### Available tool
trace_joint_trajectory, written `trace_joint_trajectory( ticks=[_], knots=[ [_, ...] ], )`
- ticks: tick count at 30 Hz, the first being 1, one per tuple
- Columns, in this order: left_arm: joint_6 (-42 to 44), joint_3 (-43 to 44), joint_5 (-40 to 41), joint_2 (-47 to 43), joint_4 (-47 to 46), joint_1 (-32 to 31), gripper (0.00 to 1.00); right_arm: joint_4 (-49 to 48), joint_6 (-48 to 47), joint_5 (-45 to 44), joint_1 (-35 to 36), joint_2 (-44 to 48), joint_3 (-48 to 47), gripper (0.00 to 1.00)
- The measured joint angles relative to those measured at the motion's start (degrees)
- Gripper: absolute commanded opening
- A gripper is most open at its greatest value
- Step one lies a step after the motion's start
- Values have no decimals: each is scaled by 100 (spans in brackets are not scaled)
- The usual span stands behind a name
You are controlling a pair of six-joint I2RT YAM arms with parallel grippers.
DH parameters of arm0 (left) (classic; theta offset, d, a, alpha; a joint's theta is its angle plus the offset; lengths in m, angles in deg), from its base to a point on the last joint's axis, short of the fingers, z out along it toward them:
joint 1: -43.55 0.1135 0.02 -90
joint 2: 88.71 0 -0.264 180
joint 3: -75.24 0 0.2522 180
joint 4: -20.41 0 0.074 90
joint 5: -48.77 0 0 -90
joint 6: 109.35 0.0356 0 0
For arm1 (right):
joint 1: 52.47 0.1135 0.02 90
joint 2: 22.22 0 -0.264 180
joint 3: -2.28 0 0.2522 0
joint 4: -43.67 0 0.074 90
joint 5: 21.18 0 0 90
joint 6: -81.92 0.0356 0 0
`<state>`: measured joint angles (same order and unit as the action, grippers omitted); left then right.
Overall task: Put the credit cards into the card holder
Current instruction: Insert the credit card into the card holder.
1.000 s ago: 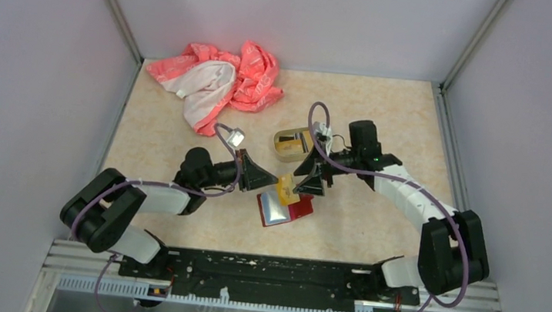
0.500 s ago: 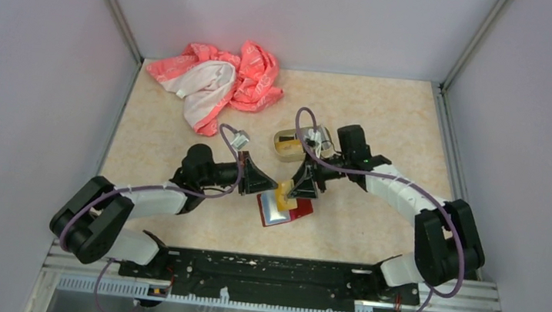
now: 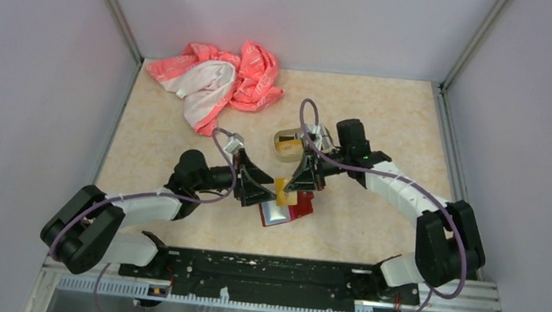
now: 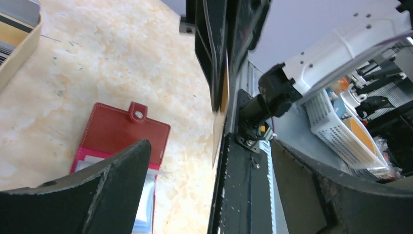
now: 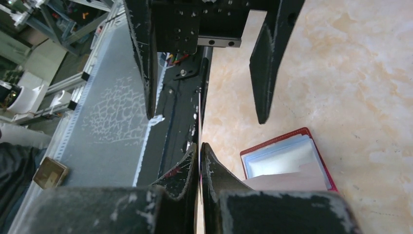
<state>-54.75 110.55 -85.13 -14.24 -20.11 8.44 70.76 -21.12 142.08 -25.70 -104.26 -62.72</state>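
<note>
Credit cards are waiting in two places. One yellow-gold credit card (image 3: 282, 190) is hanging in mid-air at the centre of the top view. More seem to be lying in the tan tray (image 3: 293, 144) just above it in the frame.

The right gripper (image 3: 293, 186) is pinching the yellow-gold credit card (image 5: 199, 117), its jaws pressed together on the thin plastic, and is holding it roughly flat. The left gripper (image 3: 263, 192) is facing it from the left of the frame. Its jaws are standing wide apart on either side of the card (image 4: 220, 109) without touching it.

The card holder (image 3: 301, 206) is lying open and flat on the table, directly under the card and slightly toward the bottom of the frame. In the right wrist view its clear pockets (image 5: 278, 157) are sitting to the lower right of the closed fingertips.

The coming move looks to be turning on this: the card is being held roughly flat above a flat pocket, so it will likely need lowering toward the pocket mouth. Both arms are about equally near, but only the right is gripping.

No brand or lettering is readable on the card or holder. The pink cloth (image 3: 223, 81) at upper left is showing pale print too small to read.
</note>
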Motion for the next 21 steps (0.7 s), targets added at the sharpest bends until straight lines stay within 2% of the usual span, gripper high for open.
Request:
trace_joint_trajectory(
  ticks=[6,9,12,19,20,21],
  knots=[
    [-378,-828,87,-15,-1539,-7,99,-1449,1392,437,-282,433,380,0],
    [-492,-881,155,282,-2208,-116,99,-1965,1919,496,-289,442,404,0],
    [-503,-859,308,439,-2481,-328,95,-2444,2337,507,-289,444,481,0],
    [-376,-520,671,695,-2544,-688,62,-2876,2835,452,-289,444,664,0],
    [-354,-433,704,726,-2511,-697,54,-2931,2883,444,-289,444,664,0],
    [-337,-352,732,752,-2470,-702,42,-2975,2927,444,-289,444,664,0]
  ],
)
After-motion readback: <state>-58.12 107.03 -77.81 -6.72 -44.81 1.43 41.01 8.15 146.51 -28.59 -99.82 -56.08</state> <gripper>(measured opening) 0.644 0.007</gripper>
